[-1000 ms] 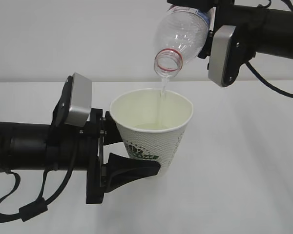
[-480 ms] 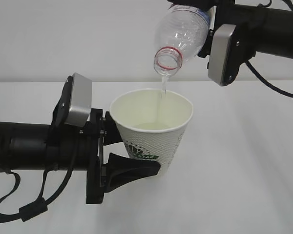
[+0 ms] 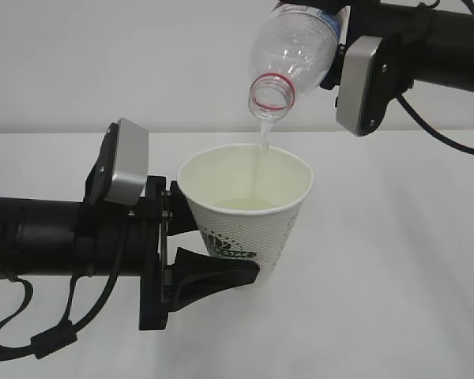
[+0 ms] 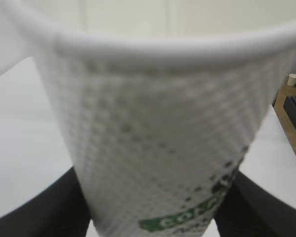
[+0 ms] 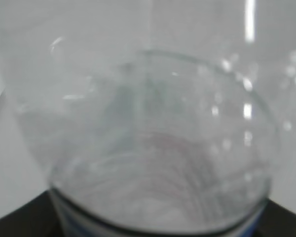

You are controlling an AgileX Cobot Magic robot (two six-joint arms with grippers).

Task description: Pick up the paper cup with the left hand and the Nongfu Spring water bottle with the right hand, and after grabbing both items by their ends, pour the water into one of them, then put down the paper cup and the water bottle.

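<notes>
The left hand [image 3: 209, 253] reaches in from the left, its jaws clamped on the lower wall of the cup [image 3: 246, 213], which is held upright above the white table [image 3: 379, 300]. Behind and above, the right hand [image 3: 336, 43] grips the bottle [image 3: 292, 55], tilted mouth-down over the cup. A thin stream of water [image 3: 262, 146] falls inside the rim. A plain pale wall stands behind. The left wrist view shows the cup's green lettering [image 4: 182, 221] close up; the right wrist view shows only blurred clear plastic [image 5: 153, 138].
</notes>
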